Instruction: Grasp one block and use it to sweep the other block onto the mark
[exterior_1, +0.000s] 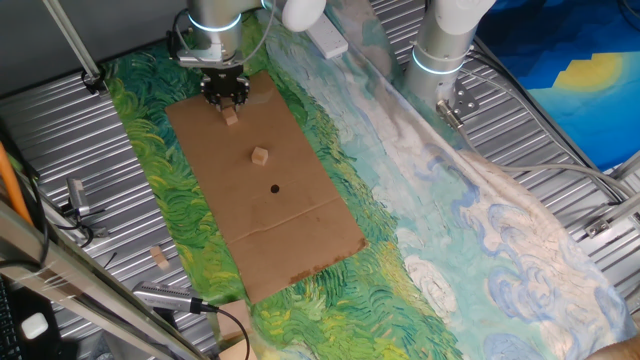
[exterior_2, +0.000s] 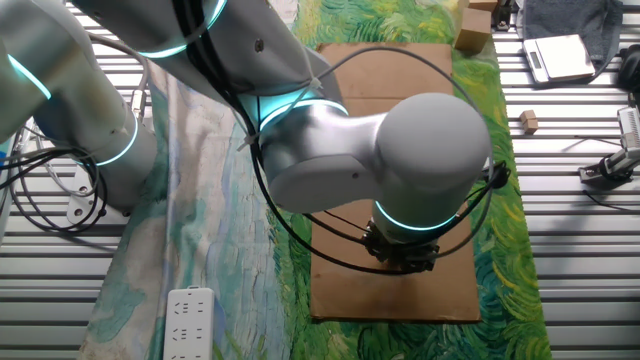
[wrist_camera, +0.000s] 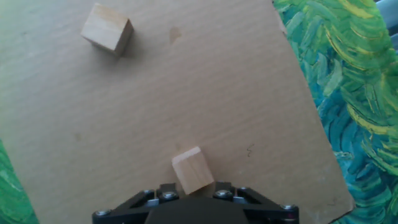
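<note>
The loose block (exterior_1: 260, 155) lies on the cardboard sheet (exterior_1: 300, 240), near the mark (exterior_1: 275, 188) but not on it, so the sweep is not yet done. The gripper (exterior_1: 228, 103), farther up the sheet, appears open over the other block (exterior_1: 231, 117); the grasp is not yet done.

Block under gripper; loose block (exterior_1: 260, 155); mark (exterior_1: 275, 188) beyond.

painted cloth (exterior_1: 420, 230) – on slatted table (exterior_1: 560, 150) | power strip (exterior_2: 187, 322) | scale (exterior_2: 560, 57) – far corner
</note>
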